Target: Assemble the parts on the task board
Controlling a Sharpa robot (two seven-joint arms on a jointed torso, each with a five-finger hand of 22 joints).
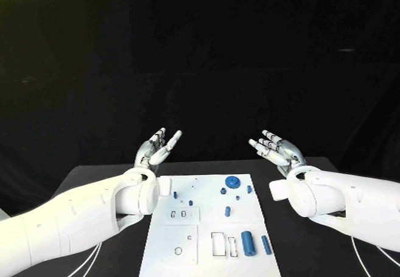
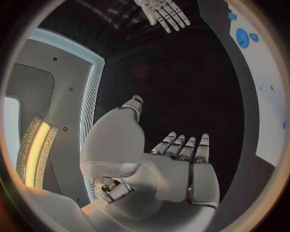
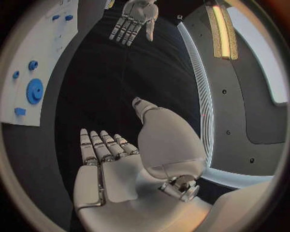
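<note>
So I've got both hands up off the tabletop (image 1: 105, 175) right now, palms facing each other. The left hand (image 1: 158, 147) is released, fingers apart, holding nothing, and the right hand (image 1: 276, 149) is the same, spread and empty. They hover past the far end of the task board (image 1: 212, 235), one on each side. The board lies flat in the middle between my arms, with the blue parts on it: a gear (image 1: 232, 182) at the far end, a fat cylinder (image 1: 247, 243) near right, a thinner pin (image 1: 266, 244) just beside it.
</note>
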